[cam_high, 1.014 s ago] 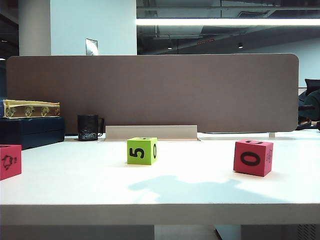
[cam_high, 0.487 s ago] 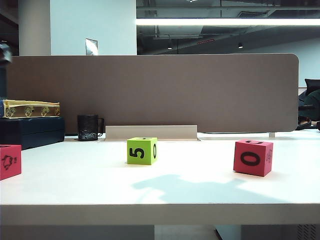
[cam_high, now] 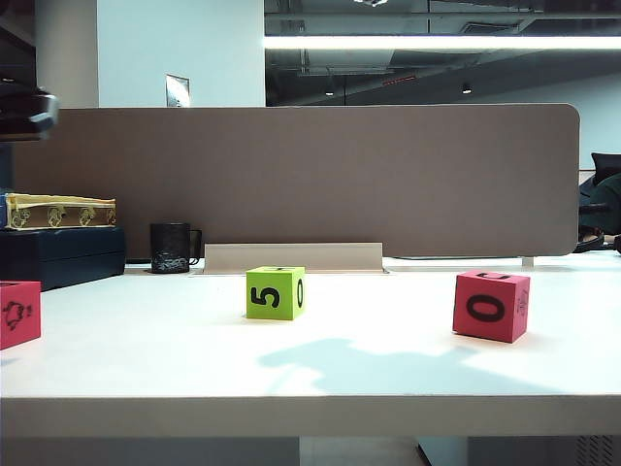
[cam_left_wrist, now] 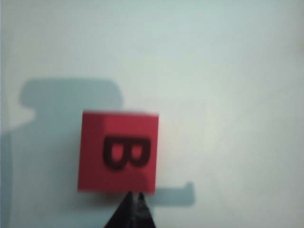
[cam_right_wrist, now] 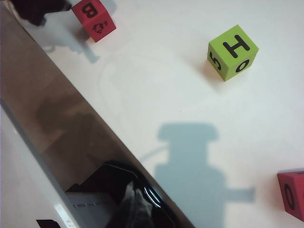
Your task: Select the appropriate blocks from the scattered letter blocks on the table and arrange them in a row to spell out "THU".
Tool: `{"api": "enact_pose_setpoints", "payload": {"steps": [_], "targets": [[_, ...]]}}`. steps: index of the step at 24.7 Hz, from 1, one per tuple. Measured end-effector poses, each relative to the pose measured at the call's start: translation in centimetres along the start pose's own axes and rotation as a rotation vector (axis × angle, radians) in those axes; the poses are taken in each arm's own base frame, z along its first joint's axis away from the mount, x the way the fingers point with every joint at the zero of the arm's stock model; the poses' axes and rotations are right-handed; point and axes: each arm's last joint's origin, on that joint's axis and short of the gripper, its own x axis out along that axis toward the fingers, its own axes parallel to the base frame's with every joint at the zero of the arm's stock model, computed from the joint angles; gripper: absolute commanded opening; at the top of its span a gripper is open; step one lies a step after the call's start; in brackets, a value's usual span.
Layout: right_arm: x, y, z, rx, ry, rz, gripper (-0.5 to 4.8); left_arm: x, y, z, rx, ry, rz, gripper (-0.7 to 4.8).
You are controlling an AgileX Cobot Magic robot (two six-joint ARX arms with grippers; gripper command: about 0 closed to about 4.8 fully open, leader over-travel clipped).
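Observation:
Three blocks sit apart on the white table (cam_high: 146, 359). A lime green block (cam_high: 276, 292) shows a 5 in front and an H on top (cam_right_wrist: 232, 52). A pinkish-red block (cam_high: 491, 306) with a 0 stands at the right (cam_right_wrist: 293, 194). Another pinkish-red block (cam_high: 19, 313) lies at the left edge, with a B on top (cam_left_wrist: 118, 151) (cam_right_wrist: 93, 19). My left gripper (cam_left_wrist: 134, 197) is shut and empty, hovering just beside the B block's edge. My right gripper (cam_right_wrist: 133, 195) is shut and empty, beyond the table's front edge, far from the blocks.
A tan-brown divider panel (cam_high: 291, 175) runs along the table's back. A black mug (cam_high: 172, 248) stands in front of it, next to a dark box (cam_high: 60, 254) with a yellow-edged box on top. Part of the left arm (cam_high: 24, 109) shows at the upper left.
The left arm has swung into the upper left of the exterior view. The shadow on the table has shifted slightly. No block has moved.

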Motion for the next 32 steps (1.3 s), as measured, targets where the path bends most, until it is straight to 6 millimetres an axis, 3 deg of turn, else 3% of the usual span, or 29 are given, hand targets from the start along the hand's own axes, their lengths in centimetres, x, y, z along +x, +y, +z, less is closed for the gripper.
{"api": "enact_pose_setpoints", "payload": {"steps": [8,11,20,28,32], "targets": [[0.0,-0.1,0.0,-0.005,-0.001,-0.044,-0.05,4.3,-0.1,2.0,0.002,0.070,0.001,-0.06],[0.0,-0.1,0.0,-0.005,-0.001,-0.044,-0.05,4.6,-0.1,3.1,0.003,0.063,0.001,-0.05],[0.1,-0.2,0.0,-0.004,0.004,-0.044,-0.05,5.4,-0.2,3.6,0.024,0.068,0.001,-0.06],[0.2,-0.2,-0.2,0.001,0.027,-0.045,-0.05,7.4,-0.1,4.8,0.029,-0.008,0.021,-0.06],[0.2,-0.2,-0.2,0.000,0.026,-0.045,-0.05,7.8,0.0,6.9,0.057,-0.063,0.080,-0.06]]}}
